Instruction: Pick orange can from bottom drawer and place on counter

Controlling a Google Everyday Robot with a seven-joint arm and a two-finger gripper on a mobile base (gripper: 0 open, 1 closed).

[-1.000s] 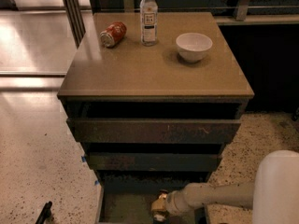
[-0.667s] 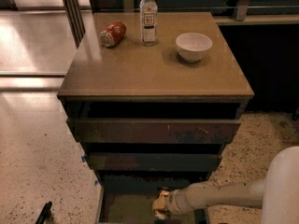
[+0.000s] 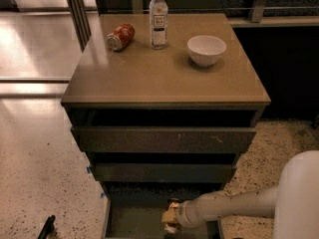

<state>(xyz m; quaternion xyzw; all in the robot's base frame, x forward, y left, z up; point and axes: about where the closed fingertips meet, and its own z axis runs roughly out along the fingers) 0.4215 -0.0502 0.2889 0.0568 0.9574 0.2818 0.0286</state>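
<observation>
The gripper (image 3: 170, 219) is hanging low inside the drawer (image 3: 133, 223). Its fingers are clasping the orange can (image 3: 172, 211), well below the counter (image 3: 149, 78).

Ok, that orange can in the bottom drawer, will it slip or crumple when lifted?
The orange can looks uneven-sided, so likely thin and easily crushed. Its shiny patches suggest a slippery skin. The gripper is at it, low in the drawer; laid sideways on the counter it could roll.
</observation>
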